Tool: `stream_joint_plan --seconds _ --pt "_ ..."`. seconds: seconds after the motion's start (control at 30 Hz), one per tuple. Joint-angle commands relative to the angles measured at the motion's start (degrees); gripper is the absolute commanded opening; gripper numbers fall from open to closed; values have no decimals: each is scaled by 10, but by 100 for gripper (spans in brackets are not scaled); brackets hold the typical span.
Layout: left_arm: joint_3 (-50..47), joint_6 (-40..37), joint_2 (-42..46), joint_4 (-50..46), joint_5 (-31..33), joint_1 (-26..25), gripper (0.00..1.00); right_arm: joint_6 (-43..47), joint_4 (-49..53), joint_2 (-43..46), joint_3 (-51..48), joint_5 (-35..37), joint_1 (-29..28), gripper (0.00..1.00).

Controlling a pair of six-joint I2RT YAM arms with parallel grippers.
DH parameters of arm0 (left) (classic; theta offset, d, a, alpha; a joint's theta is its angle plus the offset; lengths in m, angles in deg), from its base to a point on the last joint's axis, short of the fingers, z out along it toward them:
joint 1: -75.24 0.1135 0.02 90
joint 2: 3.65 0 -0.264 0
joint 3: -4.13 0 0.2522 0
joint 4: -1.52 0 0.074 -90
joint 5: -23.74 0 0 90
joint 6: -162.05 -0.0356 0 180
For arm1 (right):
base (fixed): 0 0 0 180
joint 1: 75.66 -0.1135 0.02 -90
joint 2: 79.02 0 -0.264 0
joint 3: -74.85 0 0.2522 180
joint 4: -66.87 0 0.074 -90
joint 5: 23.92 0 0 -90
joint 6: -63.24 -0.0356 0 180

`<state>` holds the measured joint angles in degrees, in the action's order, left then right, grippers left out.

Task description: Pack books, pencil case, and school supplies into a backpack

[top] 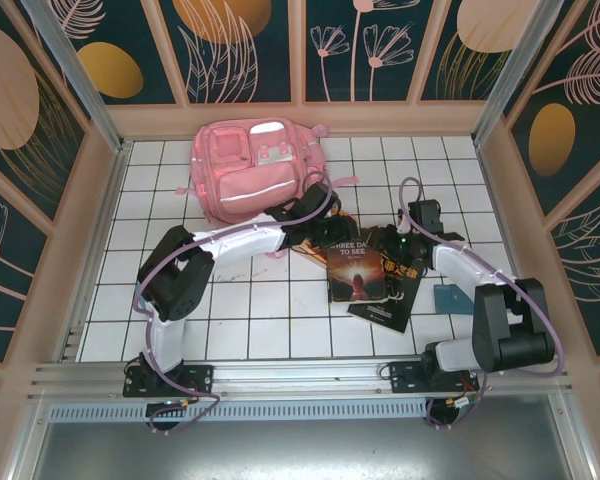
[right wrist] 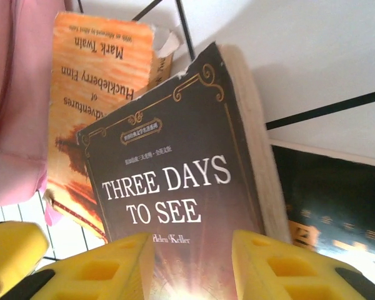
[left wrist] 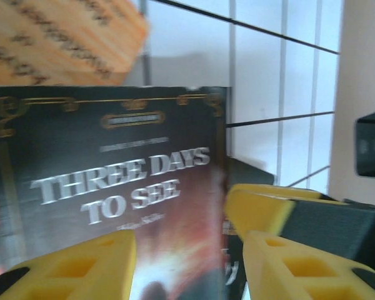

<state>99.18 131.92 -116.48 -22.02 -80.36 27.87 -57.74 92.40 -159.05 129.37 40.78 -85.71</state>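
Books (top: 360, 275) lie in a loose heap at mid-desk, just in front of the backpack (top: 248, 170), which lies flat close to the far wall. The dark book (right wrist: 175, 187), titled "Three Days to See", is on top. Its upper left corner overlaps the orange-brown book (right wrist: 94, 94), and its right side covers part of a second dark book (right wrist: 337, 206).

Both arms meet over this top book from opposite sides. The left jaws stand partly open. Their yellow fingers (left wrist: 81, 269) are spread over the cover's lower part, and the book's right edge runs through the gap between them. They do not appear to be clamped on anything. The right jaws are also apart, but with a narrower gap. Their fingers (right wrist: 281, 269) sit low over the cover under the title, and nothing shows pinched between them. Another yellow finger (left wrist: 262, 206) sits just beside the book's right edge, so the two sets of jaws are very near each other.

The orange-brown book lies right beside the backpack's pink fabric. A small blue thing (top: 447, 298) lies beside the right arm, apart from the heap. The white gridded desk (top: 240, 310) is bare near the left arm and in front of the books. Low walls close it in on the left, right and far sides.
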Motion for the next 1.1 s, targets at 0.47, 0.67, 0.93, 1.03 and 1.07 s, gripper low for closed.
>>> stream_joint_plan --seconds 0.47,0.67,0.93,1.03,1.07 --pt "-149 -14 63 19 -61 -13 57 28 47 -36 45 79 -22 42" --pt "-166 -5 40 47 -84 -18 58 32 48 -48 30 59 -33 46" --pt "-161 -19 12 75 -116 -18 59 23 45 -60 16 54 -42 46" --pt "-164 -17 6 82 -120 -18 59 20 41 -61 14 53 -45 45" --pt "-167 -13 6 91 -123 -18 59 19 41 -61 14 53 -45 45"
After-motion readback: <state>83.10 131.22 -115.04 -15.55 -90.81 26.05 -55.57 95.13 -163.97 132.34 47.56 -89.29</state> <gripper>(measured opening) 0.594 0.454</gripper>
